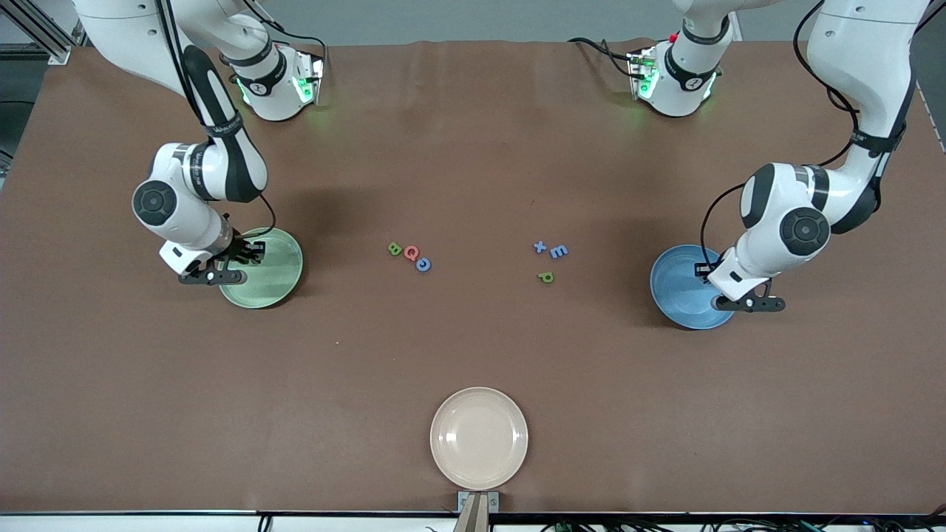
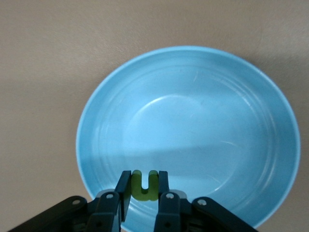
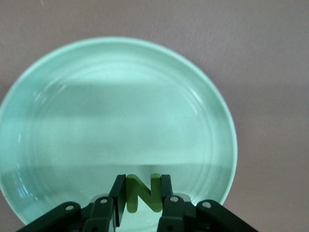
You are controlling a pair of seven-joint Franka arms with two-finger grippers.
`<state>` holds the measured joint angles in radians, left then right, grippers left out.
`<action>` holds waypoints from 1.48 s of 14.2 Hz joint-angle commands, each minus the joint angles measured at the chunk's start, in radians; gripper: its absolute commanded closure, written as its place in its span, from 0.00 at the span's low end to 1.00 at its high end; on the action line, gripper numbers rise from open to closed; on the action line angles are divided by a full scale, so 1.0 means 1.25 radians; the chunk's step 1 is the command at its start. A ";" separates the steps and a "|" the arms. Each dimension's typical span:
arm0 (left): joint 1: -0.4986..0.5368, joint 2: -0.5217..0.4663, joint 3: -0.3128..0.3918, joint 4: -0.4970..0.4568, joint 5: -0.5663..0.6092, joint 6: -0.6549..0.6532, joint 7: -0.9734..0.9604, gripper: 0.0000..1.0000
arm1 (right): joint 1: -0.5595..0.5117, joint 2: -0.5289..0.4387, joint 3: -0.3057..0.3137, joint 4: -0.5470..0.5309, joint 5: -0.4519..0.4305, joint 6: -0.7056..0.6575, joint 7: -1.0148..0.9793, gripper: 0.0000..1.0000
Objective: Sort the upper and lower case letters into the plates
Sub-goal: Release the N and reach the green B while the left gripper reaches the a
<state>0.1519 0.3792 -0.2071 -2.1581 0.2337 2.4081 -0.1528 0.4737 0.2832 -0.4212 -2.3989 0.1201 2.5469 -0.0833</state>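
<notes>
Both arms hang over their dishes: left gripper [image 2: 143, 186] pinches small green plastic u [image 2: 144, 186] directly above round blue plate [image 2: 193, 121], right gripper [image 3: 142, 193] pinches green N [image 3: 141, 193] directly above pale green plate [image 3: 116, 125]; 6 letters lie between the plates.

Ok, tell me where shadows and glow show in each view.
Front view: dark arm shadows on the table beside both arms, green glow at the bases. Left wrist view: a shadow band crosses the blue plate above the green u. Right wrist view: soft bands shade the green plate above the N.
</notes>
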 commanded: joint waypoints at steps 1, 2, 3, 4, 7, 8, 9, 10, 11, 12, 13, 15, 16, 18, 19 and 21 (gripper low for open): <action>0.022 0.018 -0.007 -0.005 0.038 0.036 0.006 0.92 | 0.003 -0.013 0.007 -0.019 0.011 0.008 -0.001 0.60; 0.023 0.024 -0.007 -0.005 0.044 0.039 0.006 0.92 | 0.004 -0.013 0.007 -0.017 0.011 0.007 0.000 0.01; 0.023 0.029 -0.007 -0.006 0.045 0.041 0.006 0.92 | 0.004 -0.014 0.007 -0.016 0.011 0.001 0.002 0.00; 0.023 0.032 -0.007 -0.006 0.045 0.041 0.006 0.92 | 0.005 -0.015 0.007 -0.012 0.011 -0.010 0.002 0.00; 0.025 0.037 -0.007 -0.005 0.045 0.041 0.006 0.87 | 0.049 -0.033 0.011 0.028 0.012 -0.079 0.092 0.00; 0.025 0.037 -0.007 -0.004 0.045 0.041 0.006 0.80 | 0.085 -0.035 0.012 0.040 0.012 -0.086 0.162 0.00; 0.025 0.033 -0.009 -0.003 0.046 0.041 0.004 0.58 | 0.132 -0.034 0.011 0.048 0.012 -0.083 0.245 0.00; 0.022 0.027 -0.009 0.000 0.046 0.039 0.006 0.21 | 0.177 -0.033 0.011 0.057 0.012 -0.078 0.320 0.00; 0.020 0.018 -0.011 0.006 0.046 0.036 -0.004 0.01 | 0.222 -0.028 0.011 0.067 0.012 -0.075 0.397 0.00; 0.017 0.005 -0.028 0.010 0.045 0.029 -0.011 0.00 | 0.259 -0.024 0.011 0.072 0.013 -0.063 0.458 0.00; 0.017 -0.005 -0.046 0.019 0.045 0.013 -0.021 0.00 | 0.300 -0.014 0.009 0.071 0.013 -0.035 0.516 0.00; 0.017 -0.014 -0.097 0.049 0.044 -0.052 -0.090 0.00 | 0.346 0.027 0.010 0.071 0.014 0.013 0.595 0.00; 0.017 -0.015 -0.130 0.060 0.043 -0.074 -0.148 0.00 | 0.372 0.047 0.011 0.071 0.014 0.042 0.644 0.00; 0.011 -0.005 -0.192 0.087 0.043 -0.080 -0.283 0.00 | 0.427 0.097 0.011 0.073 0.014 0.115 0.779 0.00; -0.001 0.005 -0.212 0.100 0.044 -0.080 -0.342 0.00 | 0.441 0.118 0.011 0.078 0.013 0.133 0.820 0.00; -0.062 0.044 -0.225 0.143 0.043 -0.080 -0.443 0.00 | 0.448 0.148 0.012 0.109 0.013 0.135 0.889 0.00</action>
<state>0.1310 0.3801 -0.4771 -2.0424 0.2714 2.3299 -0.5963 1.0182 0.4298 -0.3959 -2.3011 0.1306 2.7098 0.9466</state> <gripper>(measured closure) 0.000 0.000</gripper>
